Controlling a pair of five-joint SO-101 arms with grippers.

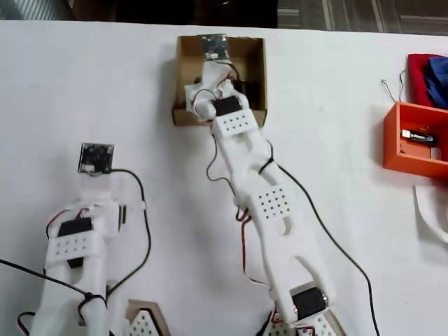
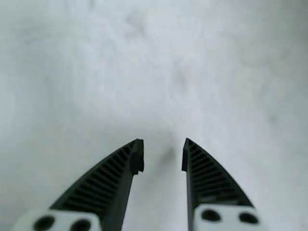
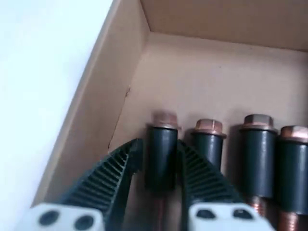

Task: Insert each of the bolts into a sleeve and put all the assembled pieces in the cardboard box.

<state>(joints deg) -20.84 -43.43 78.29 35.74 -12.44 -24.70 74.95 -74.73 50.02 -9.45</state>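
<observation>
Lying in the cardboard box [image 3: 202, 67] are four sleeved bolts [image 3: 258, 154].

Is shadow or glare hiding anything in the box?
Right wrist view: no glare; cardboard box evenly lit, right tool around one sleeved bolt, three others plain. High view: the arm hides its inside. Left wrist view: faint shadow under the left tool.

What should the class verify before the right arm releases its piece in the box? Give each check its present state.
1. Right gripper inside the cardboard box: ok.
2. Held piece has its bolt seated in the sleeve: ok.
3. Held piece lies beside the three other pieces, not on them: ok.
4. Held piece rests on the box floor: cannot tell.
5. Left gripper open, over the table, away from the box: ok.
</observation>
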